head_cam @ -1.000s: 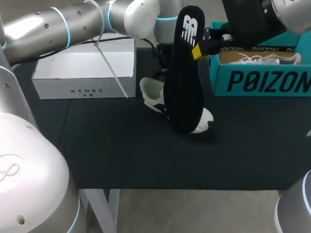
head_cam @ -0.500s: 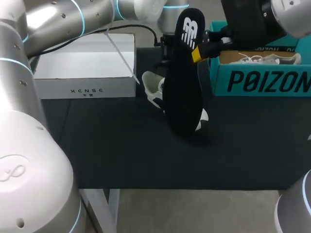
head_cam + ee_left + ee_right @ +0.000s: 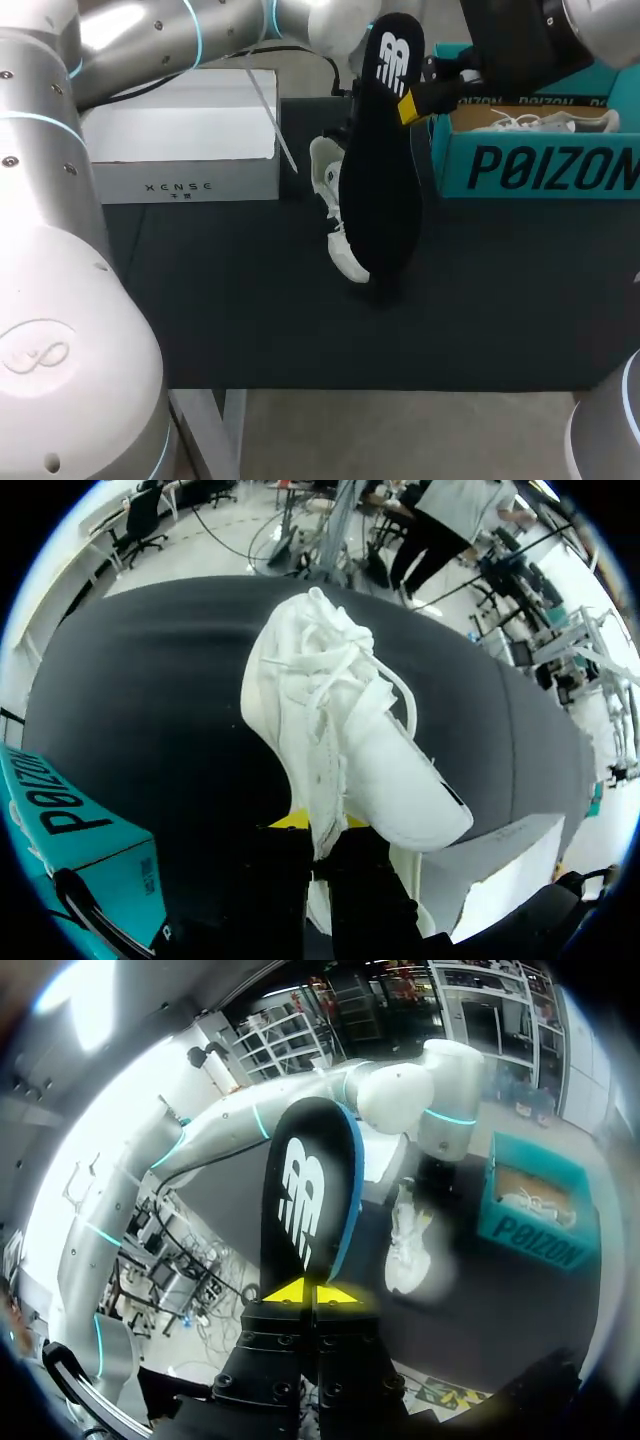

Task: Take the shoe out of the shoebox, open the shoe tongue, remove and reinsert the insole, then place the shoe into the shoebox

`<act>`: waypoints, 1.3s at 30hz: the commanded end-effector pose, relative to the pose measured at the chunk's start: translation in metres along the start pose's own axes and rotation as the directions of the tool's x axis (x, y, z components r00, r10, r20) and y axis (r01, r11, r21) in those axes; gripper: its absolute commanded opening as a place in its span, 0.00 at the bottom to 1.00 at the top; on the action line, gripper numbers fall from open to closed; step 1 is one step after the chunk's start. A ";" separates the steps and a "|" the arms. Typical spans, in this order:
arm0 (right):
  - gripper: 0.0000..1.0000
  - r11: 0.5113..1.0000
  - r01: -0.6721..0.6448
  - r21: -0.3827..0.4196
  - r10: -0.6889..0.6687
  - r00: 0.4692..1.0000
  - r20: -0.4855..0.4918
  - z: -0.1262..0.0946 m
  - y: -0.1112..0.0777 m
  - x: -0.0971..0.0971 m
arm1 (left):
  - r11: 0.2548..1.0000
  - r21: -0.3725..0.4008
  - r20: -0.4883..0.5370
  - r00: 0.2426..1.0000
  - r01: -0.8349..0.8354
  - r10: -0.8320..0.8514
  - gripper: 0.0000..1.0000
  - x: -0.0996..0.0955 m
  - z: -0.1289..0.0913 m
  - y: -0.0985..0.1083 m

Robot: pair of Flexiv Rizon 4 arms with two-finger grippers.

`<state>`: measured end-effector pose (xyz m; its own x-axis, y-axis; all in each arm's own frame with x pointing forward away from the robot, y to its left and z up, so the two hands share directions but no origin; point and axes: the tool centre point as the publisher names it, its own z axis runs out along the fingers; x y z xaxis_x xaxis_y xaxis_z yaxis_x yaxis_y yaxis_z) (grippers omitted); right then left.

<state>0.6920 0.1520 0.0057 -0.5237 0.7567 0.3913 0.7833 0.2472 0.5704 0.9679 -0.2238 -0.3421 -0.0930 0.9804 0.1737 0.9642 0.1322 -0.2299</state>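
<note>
My right gripper [image 3: 408, 103] [image 3: 312, 1293] is shut on the edge of the black insole [image 3: 380, 170] [image 3: 310, 1200], holding it upright above the mat with its logo end up. Just behind it hangs the white shoe [image 3: 335, 205] [image 3: 340, 740] [image 3: 405, 1240], with my left gripper [image 3: 320, 825] shut on its rim. In the left wrist view the laces face the camera and the shoe stretches out ahead of the fingers. In the head view the insole hides much of the shoe and the left gripper. The teal shoebox [image 3: 540, 165] [image 3: 535, 1220] stands open at the back right.
A second white shoe [image 3: 540, 122] lies inside the teal shoebox. A closed white box [image 3: 180, 140] [image 3: 490, 870] stands at the back left. The black mat [image 3: 250, 300] covers the table in front of both boxes. My left arm [image 3: 330, 1090] crosses behind the insole.
My left gripper has lifted and turned the shoe from lying across the mat to pointing toward the front edge. The insole in my right gripper has hardly moved.
</note>
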 end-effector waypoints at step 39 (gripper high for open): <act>0.00 1.000 -0.016 0.003 0.016 1.000 0.010 0.001 0.000 0.000 | 0.990 -0.022 -0.209 0.969 -0.143 0.135 1.00 -0.046 0.041 0.003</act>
<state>0.6891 0.1514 0.0054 -0.5079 0.7668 0.3925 0.7909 0.2345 0.5653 0.9553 -0.2525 -0.3826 0.0885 0.9458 0.3126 0.9821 -0.0303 -0.1861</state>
